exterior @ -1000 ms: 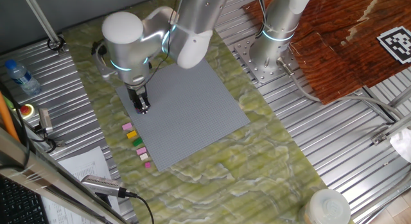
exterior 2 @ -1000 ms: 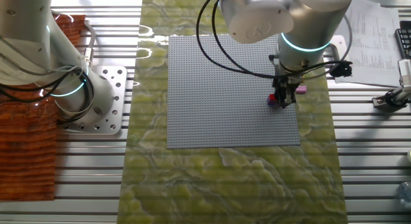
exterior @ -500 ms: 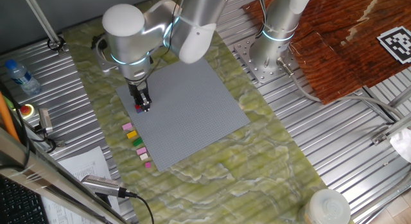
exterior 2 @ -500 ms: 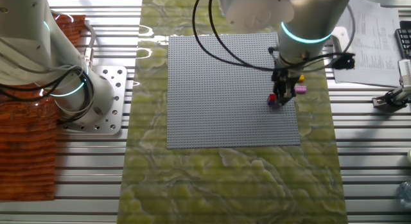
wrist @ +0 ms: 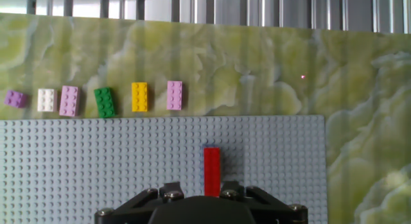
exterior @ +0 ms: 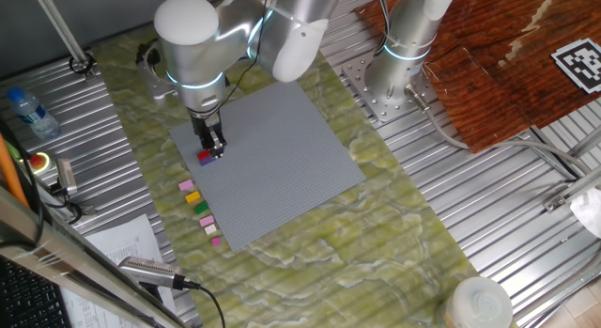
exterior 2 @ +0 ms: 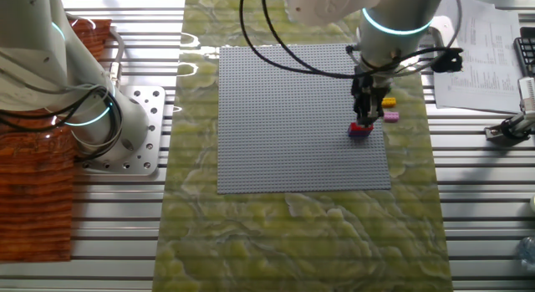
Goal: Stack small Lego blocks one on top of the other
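Since a second ago the arm has lifted up and away from the stack, which now stands free on the grey baseplate (exterior: 272,168); earlier the pincer (exterior: 215,146) was down over it. Red block (wrist: 211,170) sits on top of what looks like a blue one, visible as a red-over-dark stack (exterior 2: 360,130) near the baseplate's edge. The pincer hangs just above it, and it holds nothing; its fingers are in sight at the bottom of the hand view, and they stand partly open. By my reading the first placement is done and the arm is in retreat; the next move would be to travel to the spare bricks and fetch another. From left to right in the hand view these lie in a row on the green marbled bench (wrist: 257,63), just beyond the baseplate: a purple brick (wrist: 15,98), a white brick (wrist: 46,99), a pink brick (wrist: 69,100), a green brick (wrist: 104,102), a yellow brick (wrist: 139,97) and a second pink brick (wrist: 174,95). They lie close together, so a neighbour may be nudged. Nothing blocks the path.
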Tool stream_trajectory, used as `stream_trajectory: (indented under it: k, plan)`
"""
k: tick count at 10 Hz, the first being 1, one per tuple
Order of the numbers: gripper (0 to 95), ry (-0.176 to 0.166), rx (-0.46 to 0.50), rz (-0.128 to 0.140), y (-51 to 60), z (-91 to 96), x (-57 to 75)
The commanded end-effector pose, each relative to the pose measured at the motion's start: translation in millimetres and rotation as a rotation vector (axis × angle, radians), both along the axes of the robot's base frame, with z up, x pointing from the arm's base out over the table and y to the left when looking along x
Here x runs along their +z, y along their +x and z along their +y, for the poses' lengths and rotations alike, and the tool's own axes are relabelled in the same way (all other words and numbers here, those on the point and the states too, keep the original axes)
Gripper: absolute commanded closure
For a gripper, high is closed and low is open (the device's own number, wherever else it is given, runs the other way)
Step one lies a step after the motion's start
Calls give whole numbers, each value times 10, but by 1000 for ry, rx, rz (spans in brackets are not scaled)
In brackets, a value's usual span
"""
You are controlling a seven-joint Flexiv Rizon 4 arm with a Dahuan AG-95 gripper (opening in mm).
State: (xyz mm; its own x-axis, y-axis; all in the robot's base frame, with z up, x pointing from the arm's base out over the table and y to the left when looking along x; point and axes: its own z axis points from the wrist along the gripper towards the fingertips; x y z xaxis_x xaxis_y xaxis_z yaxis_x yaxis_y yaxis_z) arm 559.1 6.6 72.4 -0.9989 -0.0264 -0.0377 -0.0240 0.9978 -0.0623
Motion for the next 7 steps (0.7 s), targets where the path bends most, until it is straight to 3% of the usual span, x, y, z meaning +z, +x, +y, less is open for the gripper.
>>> stream_trajectory:
  k: [1,4,7]
  plan:
    - [950,-2,-4,5,-3,-27,15]
    - [950,0,7,4,51,-156,-33]
    - [950,5,6,-1,82,-149,-123]
